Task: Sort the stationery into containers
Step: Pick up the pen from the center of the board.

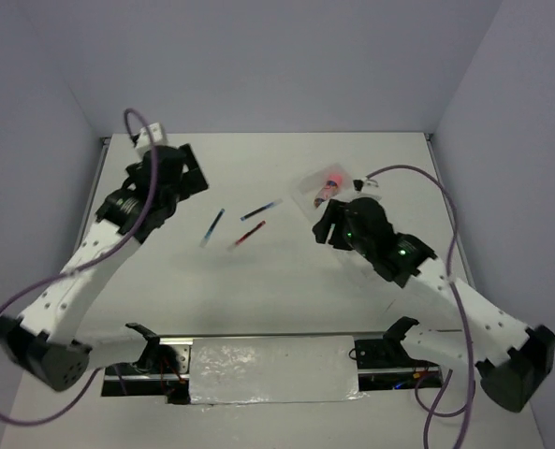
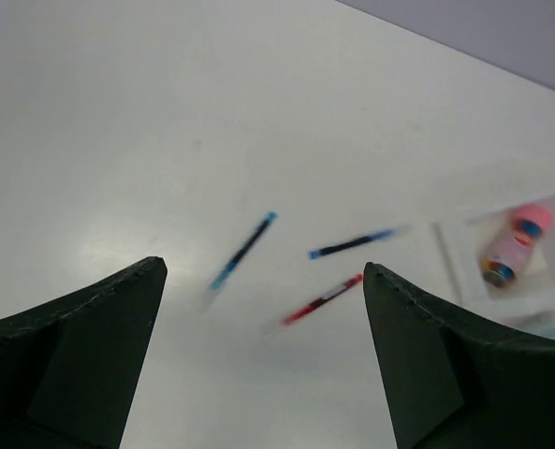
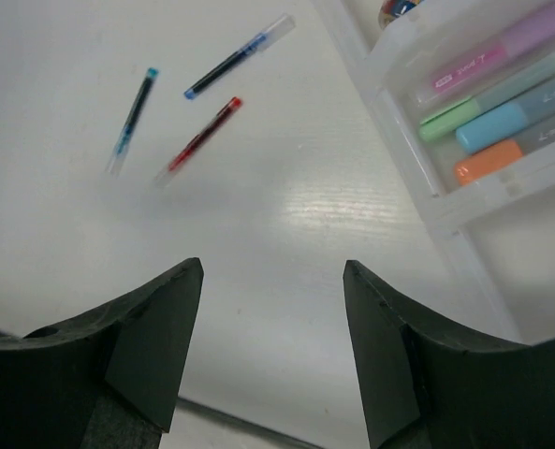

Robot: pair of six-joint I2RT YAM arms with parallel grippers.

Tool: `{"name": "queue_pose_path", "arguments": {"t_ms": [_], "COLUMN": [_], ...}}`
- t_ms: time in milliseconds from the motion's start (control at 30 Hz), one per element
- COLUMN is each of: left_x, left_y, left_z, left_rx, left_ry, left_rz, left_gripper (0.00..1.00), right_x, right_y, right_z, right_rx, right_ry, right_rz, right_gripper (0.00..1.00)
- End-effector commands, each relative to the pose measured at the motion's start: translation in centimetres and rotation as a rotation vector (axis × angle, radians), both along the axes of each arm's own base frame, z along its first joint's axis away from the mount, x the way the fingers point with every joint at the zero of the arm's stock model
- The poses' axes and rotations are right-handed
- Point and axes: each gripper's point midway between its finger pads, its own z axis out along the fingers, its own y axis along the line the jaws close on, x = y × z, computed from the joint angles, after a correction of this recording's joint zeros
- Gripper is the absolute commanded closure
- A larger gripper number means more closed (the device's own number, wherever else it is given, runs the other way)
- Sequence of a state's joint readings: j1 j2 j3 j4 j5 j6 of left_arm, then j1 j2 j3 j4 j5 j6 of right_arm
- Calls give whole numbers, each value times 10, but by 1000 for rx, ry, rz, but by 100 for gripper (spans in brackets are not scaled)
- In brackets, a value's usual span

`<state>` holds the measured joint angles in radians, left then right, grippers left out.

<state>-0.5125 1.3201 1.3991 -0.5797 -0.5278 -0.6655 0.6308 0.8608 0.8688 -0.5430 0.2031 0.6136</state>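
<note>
While left fingers (image 2: 80,355) and right fingers (image 3: 137,355) stand spread, 3 pens (image 3: 202,138) lie between them. The tray (image 3: 474,198) holds 4 sticks (image 3: 502,122).

From my seat the white counter (image 1: 286,281) has three pens loose around the middle, close together but not touching. There's a teal-tipped pen (image 3: 133,110) furthest left, a dark-blue pen (image 3: 230,61) at the back, and a red pen (image 3: 200,138) just in front of that one. Off to their right, toward the far side, sits the white translucent tray (image 3: 445,201), clear of all three.
</note>
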Motion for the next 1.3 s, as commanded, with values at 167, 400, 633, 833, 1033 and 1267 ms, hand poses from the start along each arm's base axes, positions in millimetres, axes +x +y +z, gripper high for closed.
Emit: {"name": "queue_pose_path", "arguments": {"t_ms": [167, 400, 633, 833, 1033, 1267], "left_x": [-118, -130, -128, -128, -134, -134], "left_y": [95, 100, 91, 89, 89, 89], "left_z": [-40, -50, -53, -53, -45, -44], "left_rx": [201, 209, 188, 180, 157, 154], "left_ry": [149, 33, 21, 21, -23, -30], "left_rz": [59, -6, -60, -76, -84, -83], "left_gripper": [1, 1, 1, 1, 1, 1], "right_x": [78, 102, 112, 110, 103, 73], "right_y": [94, 164, 216, 218, 205, 177], "right_z": [-28, -107, -151, -186, -220, -228], "right_rx": [70, -195, -175, -222, -327, -330], "right_ry": [79, 295, 345, 393, 453, 488], "right_rz": [-242, -341, -320, -337, -357, -315], "right_gripper": [30, 33, 36, 38, 52, 94]}}
